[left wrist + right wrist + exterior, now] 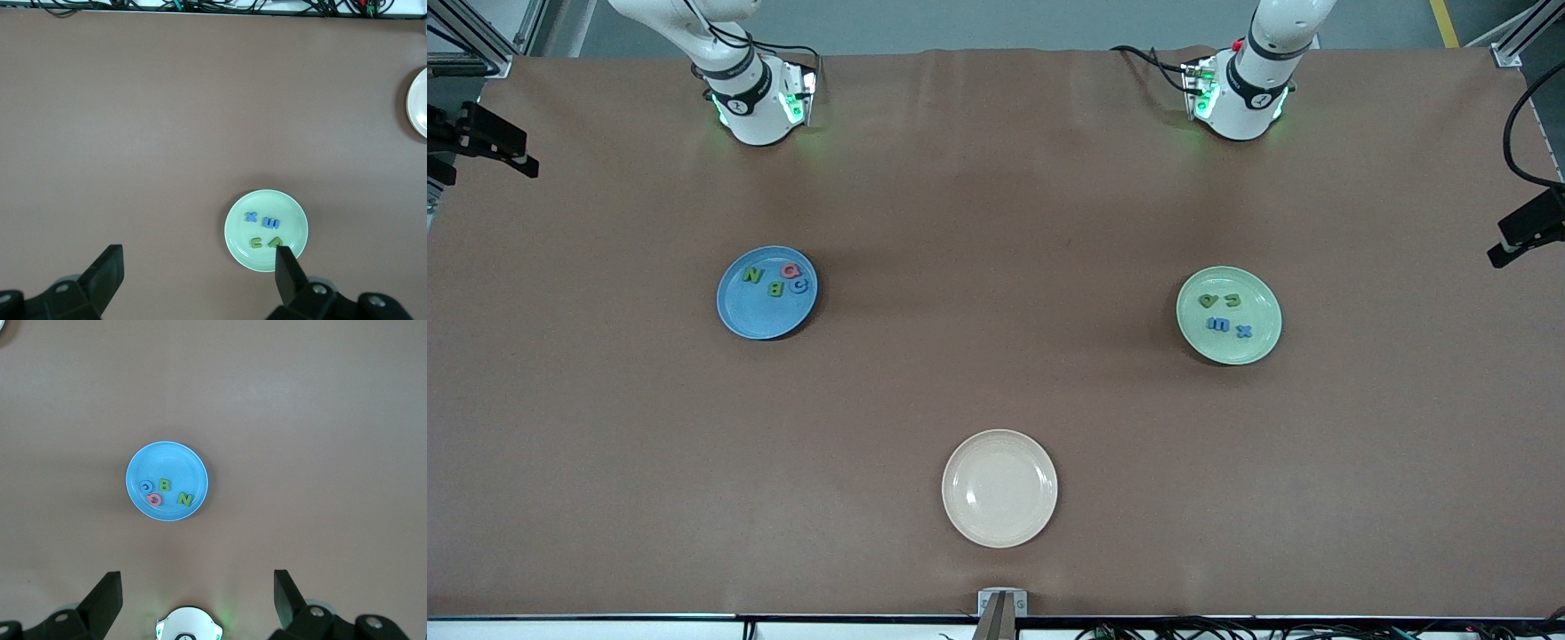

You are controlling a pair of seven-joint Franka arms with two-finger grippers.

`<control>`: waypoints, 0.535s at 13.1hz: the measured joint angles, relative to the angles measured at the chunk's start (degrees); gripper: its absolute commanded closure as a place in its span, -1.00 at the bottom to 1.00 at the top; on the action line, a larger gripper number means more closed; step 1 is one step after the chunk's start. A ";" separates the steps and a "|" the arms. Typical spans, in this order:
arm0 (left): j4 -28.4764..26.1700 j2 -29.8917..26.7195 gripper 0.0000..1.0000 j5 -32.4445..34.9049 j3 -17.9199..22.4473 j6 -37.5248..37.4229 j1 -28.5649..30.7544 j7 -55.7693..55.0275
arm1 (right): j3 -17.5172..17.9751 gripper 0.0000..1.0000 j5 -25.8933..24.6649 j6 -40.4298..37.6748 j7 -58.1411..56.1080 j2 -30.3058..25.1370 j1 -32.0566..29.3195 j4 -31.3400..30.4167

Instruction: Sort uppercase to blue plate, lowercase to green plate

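The blue plate [767, 293] [167, 481] lies toward the right arm's end of the table and holds the uppercase letters: green N [752, 276] [185, 499], red Q [790, 270] [155, 499], green B [776, 289] [164, 485] and a blue C-like letter [800, 285] [145, 487]. The pale green plate [1229, 316] [266, 231] lies toward the left arm's end and holds the lowercase letters: two green ones [1221, 300] [265, 243], a blue x [1244, 332] [251, 217] and a blue three-pronged letter [1217, 324] [272, 223]. My left gripper [199, 267] and right gripper [198, 587] hang high over the table, both open and empty.
A cream plate [1000, 487] with nothing in it sits nearest the front camera at mid-table; its edge shows in the left wrist view [418, 103]. The arm bases [758, 107] [1238, 98] stand at the table's edge farthest from the front camera. Brown cloth covers the table.
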 measured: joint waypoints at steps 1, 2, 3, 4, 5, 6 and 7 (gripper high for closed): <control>-0.02 0.02 -1.00 0.00 7.43 -0.04 -7.65 -0.05 | 0.05 -1.00 0.00 0.00 0.00 0.00 0.00 -0.02; -0.04 0.04 -1.00 0.00 14.94 -0.11 -15.24 -0.05 | 0.06 -1.00 0.00 0.00 0.00 0.00 0.00 -0.05; -0.04 0.05 -1.00 0.00 22.10 -0.43 -22.45 -0.05 | 0.06 -1.00 0.00 0.00 0.00 0.00 0.00 -0.07; -0.04 0.05 -1.00 -0.01 28.76 -1.00 -29.29 -0.06 | 0.06 -1.00 0.00 0.00 0.00 0.00 0.00 -0.09; -0.03 0.05 -1.00 0.00 34.60 -1.42 -35.39 -0.09 | 0.03 -1.00 0.00 0.00 0.01 0.00 0.00 -0.10; -0.03 0.04 -1.00 0.00 39.14 -1.61 -40.18 -0.13 | -0.12 -1.00 0.00 0.00 0.03 0.00 0.01 -0.11; -0.02 0.04 -1.00 0.00 42.40 -1.64 -43.65 -0.16 | -0.48 -1.00 0.01 0.00 0.03 0.00 0.00 -0.17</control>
